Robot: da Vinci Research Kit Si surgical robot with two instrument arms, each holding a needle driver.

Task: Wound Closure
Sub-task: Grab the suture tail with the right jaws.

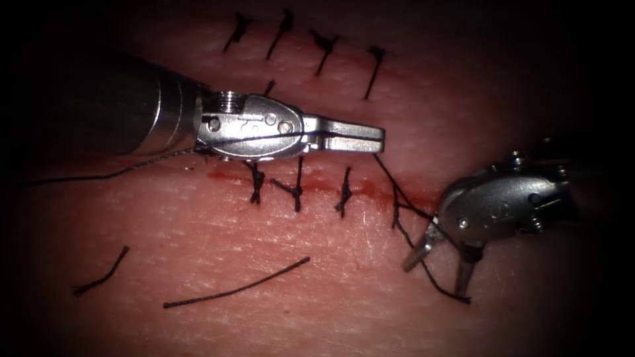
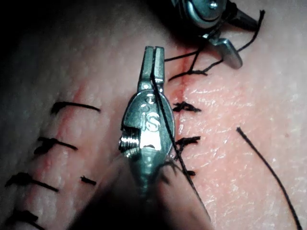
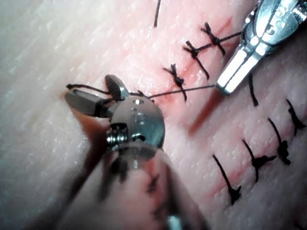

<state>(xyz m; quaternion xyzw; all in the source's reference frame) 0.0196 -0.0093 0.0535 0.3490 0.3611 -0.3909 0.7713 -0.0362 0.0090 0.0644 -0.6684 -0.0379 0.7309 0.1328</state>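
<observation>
1. Thread (image 1: pixel 390 182) runs taut from my left tool (image 1: pixel 350 137), jaws clamped on it above the cut (image 1: pixel 370 192), down to the last stitch.
2. My right tool (image 1: pixel 436 261) stands with jaws apart astride the thread's tail, holding nothing, I think.
3. Needle: I cannot make it out.
4. Risk: too much tension could tear the tissue (image 1: pixel 331 311).

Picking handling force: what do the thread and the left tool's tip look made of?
Thread: black, matte, probably braided; it looks faintly textured and holds small knots along the cut. Left tool: bright polished metal, with sharp glints; its jaws are shut on the thread. Right tool: same metal look, jaws open around the thread.
</observation>
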